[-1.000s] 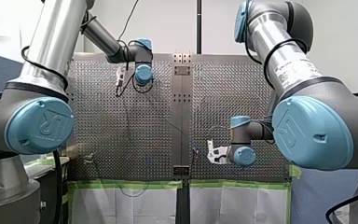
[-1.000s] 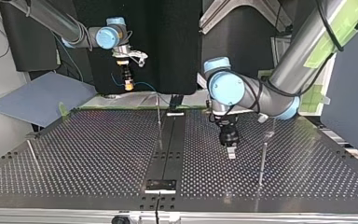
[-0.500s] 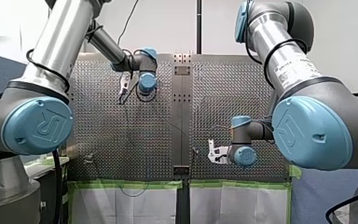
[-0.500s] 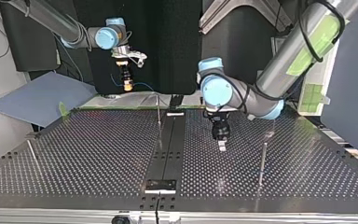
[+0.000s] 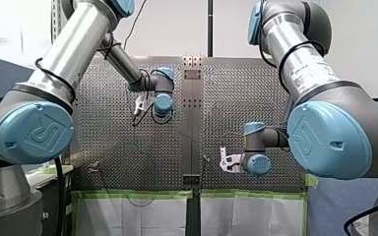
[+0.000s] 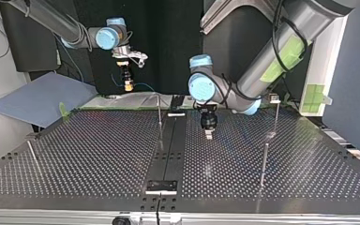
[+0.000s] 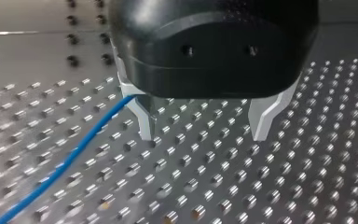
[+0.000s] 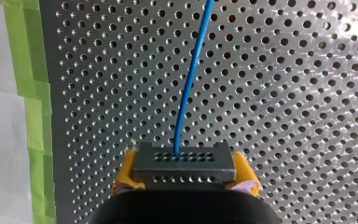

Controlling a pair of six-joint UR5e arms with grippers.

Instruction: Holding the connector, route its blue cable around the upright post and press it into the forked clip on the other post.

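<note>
Clamping dark, many-holed connector [image 8: 185, 162]: right gripper [image 8: 186, 171]; blue cable [image 8: 191, 79] thin; left gripper [image 7: 204, 125] apart.

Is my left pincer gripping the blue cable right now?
No, the left pincer is open, only bare table between its fingers, and the blue cable runs outside one of them.

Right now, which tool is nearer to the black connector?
Right. My right tool grips the connector between its yellow pads; my left tool hangs open above the perforated table, well apart from it.
</note>
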